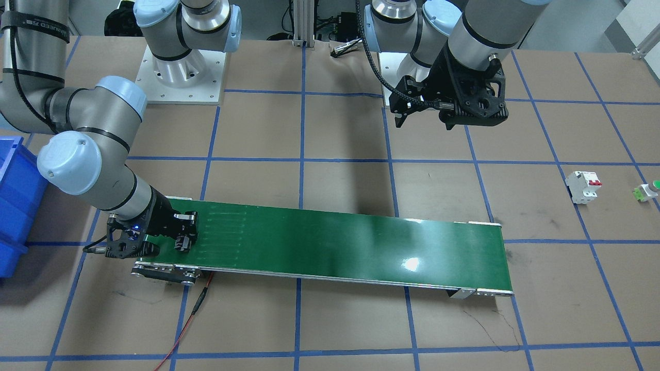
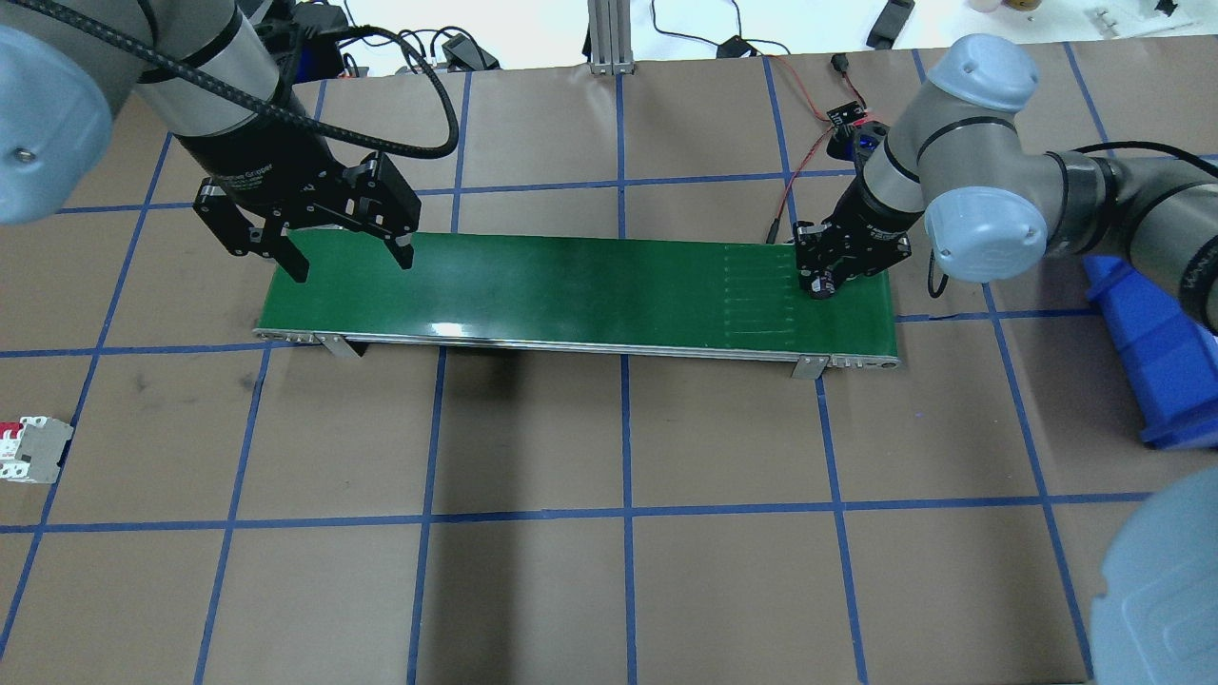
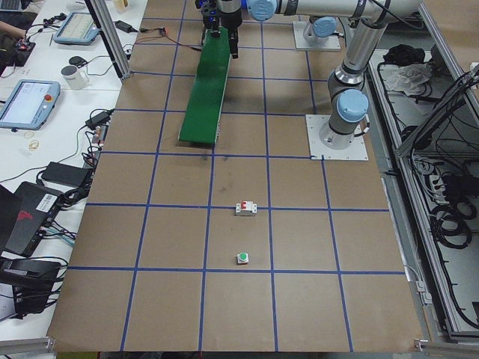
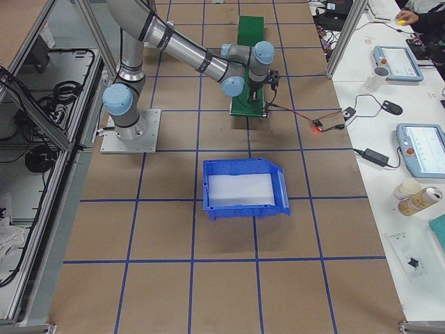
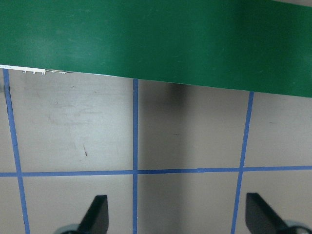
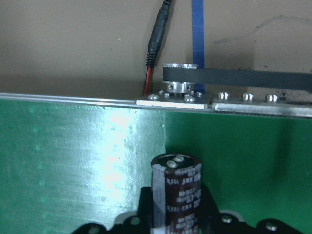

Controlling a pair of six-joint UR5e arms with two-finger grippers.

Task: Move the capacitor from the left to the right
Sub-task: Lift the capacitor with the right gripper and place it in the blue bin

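Observation:
The capacitor (image 6: pixel 175 195), a dark brown cylinder with a pale stripe, lies on its side between the fingers of my right gripper (image 6: pixel 175 207), just above the green conveyor belt (image 6: pixel 73 161) near its edge. In the overhead view my right gripper (image 2: pixel 824 282) is shut on the capacitor (image 2: pixel 823 288) over the belt's right end (image 2: pixel 856 314). My left gripper (image 2: pixel 347 255) hangs open and empty above the table beside the belt. Its fingertips (image 5: pixel 95 214) show over bare table in the left wrist view.
A white circuit breaker (image 1: pixel 583 186) and a green-capped push button (image 1: pixel 648 190) lie on the table on my left side. A blue bin (image 4: pixel 243 189) stands beyond the belt's right end. A red cable (image 1: pixel 191 314) runs from the conveyor motor.

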